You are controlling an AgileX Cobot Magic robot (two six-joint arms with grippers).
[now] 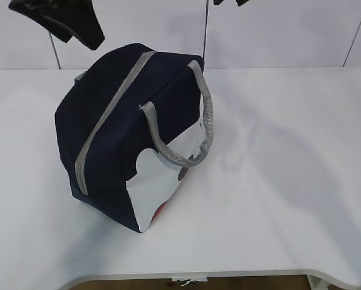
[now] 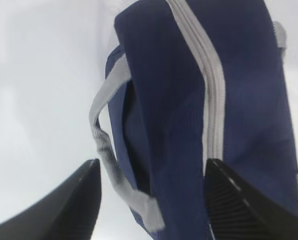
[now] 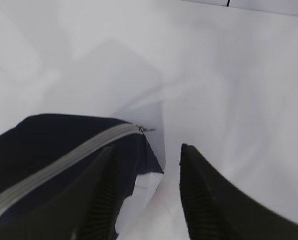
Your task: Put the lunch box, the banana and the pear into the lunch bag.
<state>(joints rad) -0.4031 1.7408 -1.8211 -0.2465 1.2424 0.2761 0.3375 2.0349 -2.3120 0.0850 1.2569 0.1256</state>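
Navy lunch bag (image 2: 188,125) sits under the spread, empty left claw (image 2: 153,200).

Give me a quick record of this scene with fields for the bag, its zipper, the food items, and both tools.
bag: navy lunch bag on the white table, tipped to one side
zipper: grey zipper looks closed along the top
food items: none visible
left tool: open, above the bag, holding nothing
right tool: open, empty, above the bag's end
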